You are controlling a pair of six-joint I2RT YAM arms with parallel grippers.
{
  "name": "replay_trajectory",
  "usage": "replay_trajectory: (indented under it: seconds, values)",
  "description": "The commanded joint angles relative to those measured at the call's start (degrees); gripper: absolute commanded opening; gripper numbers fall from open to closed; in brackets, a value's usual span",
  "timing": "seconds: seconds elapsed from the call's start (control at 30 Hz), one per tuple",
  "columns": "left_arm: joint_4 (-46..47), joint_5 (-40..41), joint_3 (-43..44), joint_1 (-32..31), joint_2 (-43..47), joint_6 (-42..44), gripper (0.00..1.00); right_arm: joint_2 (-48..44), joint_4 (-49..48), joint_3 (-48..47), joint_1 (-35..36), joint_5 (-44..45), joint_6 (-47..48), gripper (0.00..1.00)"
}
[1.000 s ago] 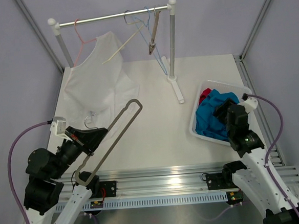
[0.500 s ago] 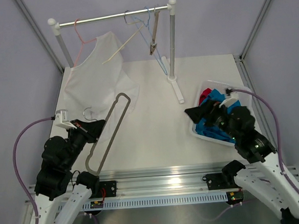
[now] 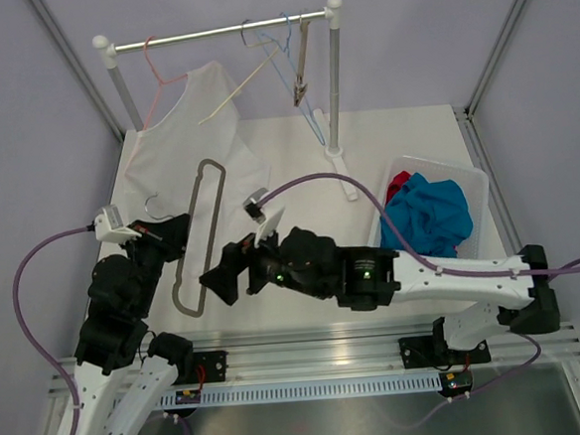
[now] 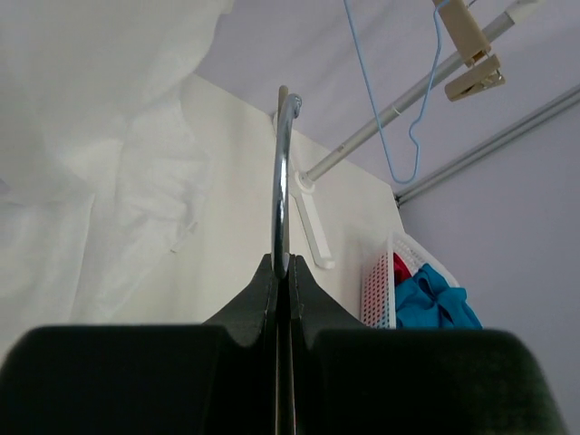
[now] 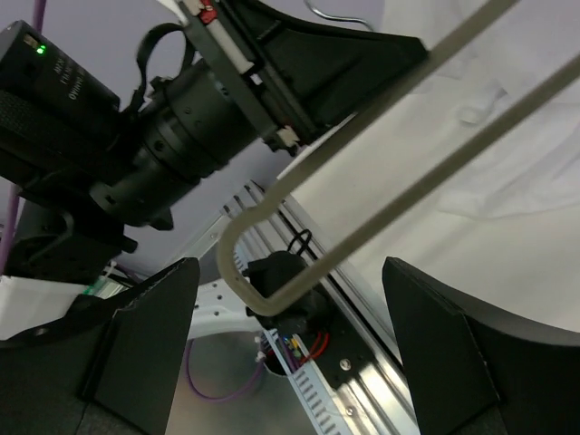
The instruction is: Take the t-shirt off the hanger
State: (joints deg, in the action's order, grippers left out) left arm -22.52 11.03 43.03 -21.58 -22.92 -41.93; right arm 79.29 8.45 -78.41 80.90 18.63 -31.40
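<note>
The white t-shirt (image 3: 191, 150) hangs by one shoulder from a pink hanger (image 3: 157, 79) on the rail, its lower part lying on the table; it also shows in the left wrist view (image 4: 91, 136) and the right wrist view (image 5: 517, 172). My left gripper (image 3: 177, 237) is shut on a long grey hanger (image 3: 202, 219), held off the shirt; the left wrist view shows the hanger (image 4: 283, 172) pinched between closed jaws (image 4: 283, 268). My right gripper (image 3: 218, 279) is open beside the hanger's lower end. In the right wrist view the hanger's loop (image 5: 263, 294) lies between the spread fingers (image 5: 290, 276).
A rack with a metal rail (image 3: 217, 30) stands at the back, carrying a blue wire hanger (image 3: 300, 97) and a wooden clip hanger (image 3: 300, 62). Its foot (image 3: 345, 179) rests on the table. A white basket (image 3: 475, 183) of blue and red clothes sits at the right.
My right arm swung from the basket across to the left and now sits by the hanger's lower end. My left gripper turned the grey hanger more upright and leftward.
</note>
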Motion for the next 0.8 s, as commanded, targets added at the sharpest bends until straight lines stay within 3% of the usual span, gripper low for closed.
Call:
replay_trajectory:
  seconds: [0.0,0.2,0.5,0.77]
  values:
    - [6.44,5.67,1.01,-0.30,0.94,0.80,0.00,5.43,-2.03,-6.92,1.62,2.30,2.31,0.93]
    - [7.23,4.27,0.74,-0.39,2.26,1.15,0.00,13.87,0.25,-13.78,3.03,-1.23,1.52,0.92]
    - [7.14,3.21,0.13,-0.48,4.55,1.15,0.00,18.62,-0.89,-14.49,3.38,-6.85,0.02,0.78]
    - [6.79,-6.88,1.71,-0.39,3.41,2.38,0.00,8.35,-7.13,-0.53,2.33,-0.54,1.61,0.81]
